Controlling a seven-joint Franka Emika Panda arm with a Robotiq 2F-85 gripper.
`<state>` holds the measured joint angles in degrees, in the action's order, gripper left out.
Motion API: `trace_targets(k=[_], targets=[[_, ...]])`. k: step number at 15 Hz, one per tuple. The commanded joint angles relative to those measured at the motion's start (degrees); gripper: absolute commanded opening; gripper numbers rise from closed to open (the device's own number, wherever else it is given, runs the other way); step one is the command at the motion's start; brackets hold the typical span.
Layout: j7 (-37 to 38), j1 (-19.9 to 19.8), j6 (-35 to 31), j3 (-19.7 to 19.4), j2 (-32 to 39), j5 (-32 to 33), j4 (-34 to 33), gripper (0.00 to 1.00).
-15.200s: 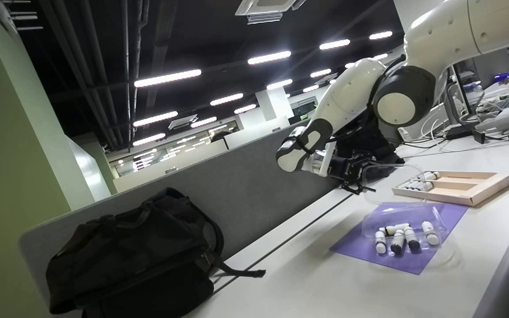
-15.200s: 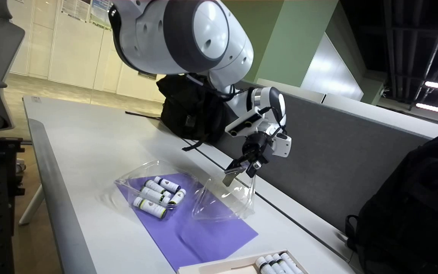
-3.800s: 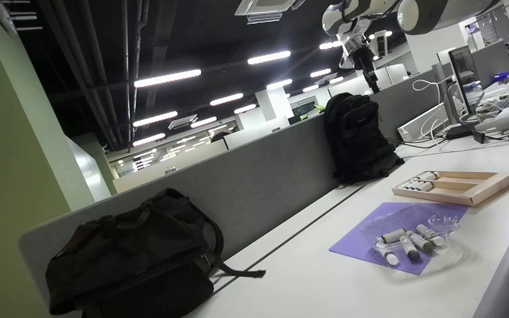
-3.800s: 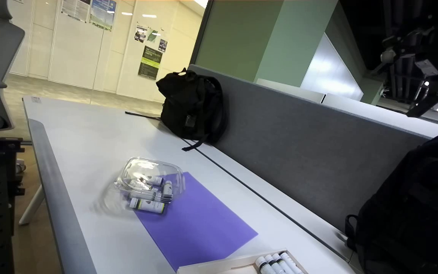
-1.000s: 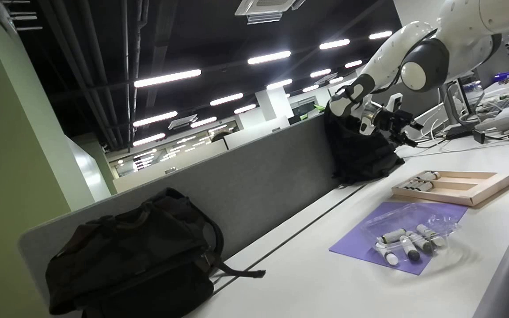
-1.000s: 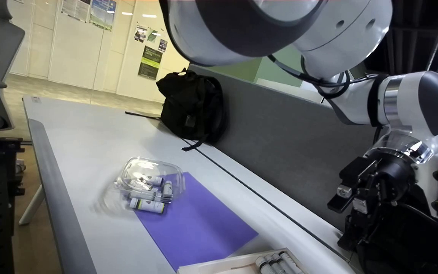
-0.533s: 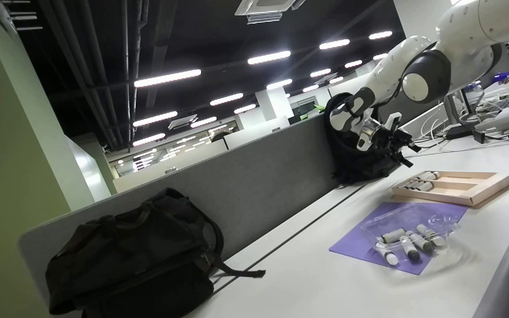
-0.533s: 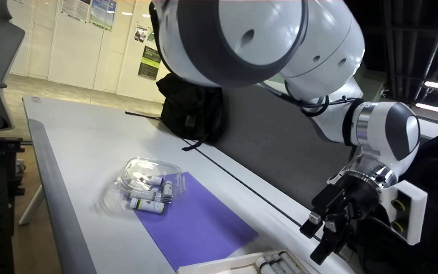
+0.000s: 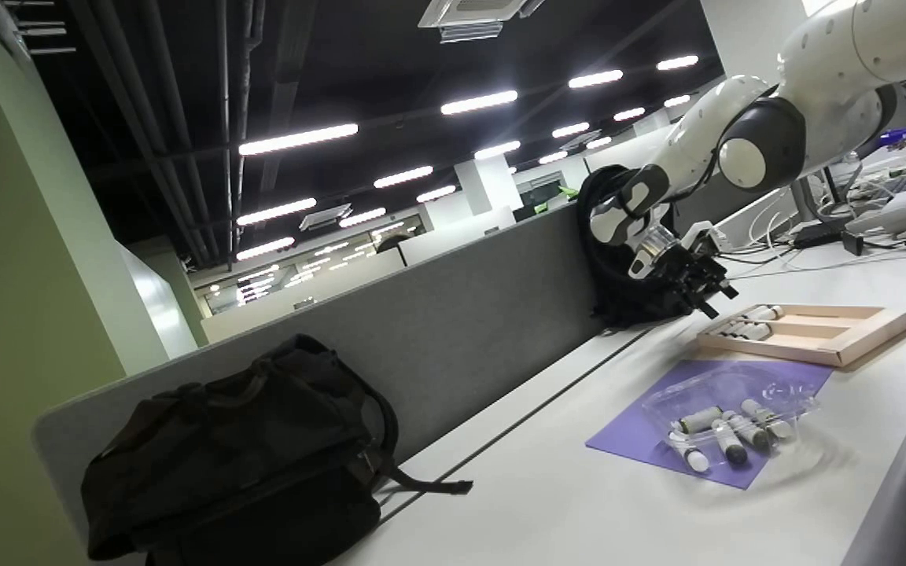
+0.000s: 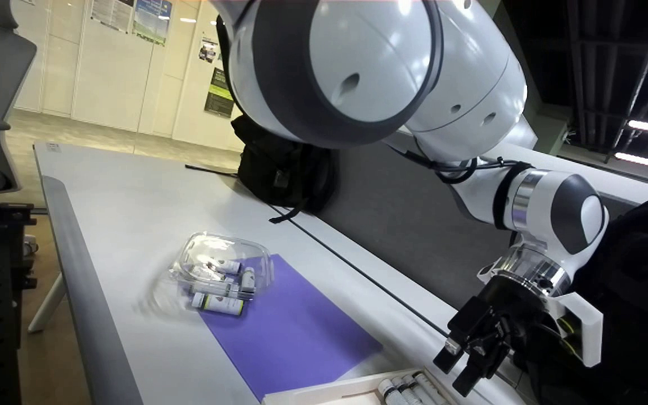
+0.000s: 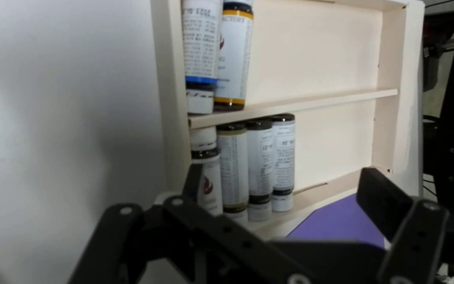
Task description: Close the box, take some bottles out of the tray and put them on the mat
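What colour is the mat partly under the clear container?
The mat is purple, seen best in an exterior view.

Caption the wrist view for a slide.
Open claw facing a divided tan tray with bottles lying inside, purple mat partly in view.

The mat (image 10: 301,332) is purple, the box (image 11: 329,134) pale tan.

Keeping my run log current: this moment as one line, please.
gripper: open, holding nothing, near tan tray; bottles: some in tray, others in lidded clear container; container: partly on purple mat
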<state>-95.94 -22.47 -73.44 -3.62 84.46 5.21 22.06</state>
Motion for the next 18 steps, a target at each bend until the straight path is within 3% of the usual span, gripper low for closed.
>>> trace_targets(k=[1,8,18], targets=[[1.69,-0.28,-0.85,0.87,0.0,-1.4,-0.53,1.0],[5.05,-0.21,7.75,0.46,0.01,-1.6,-0.22,1.0],[6.46,-0.3,5.88,0.44,0.25,-1.25,4.39,1.0]])
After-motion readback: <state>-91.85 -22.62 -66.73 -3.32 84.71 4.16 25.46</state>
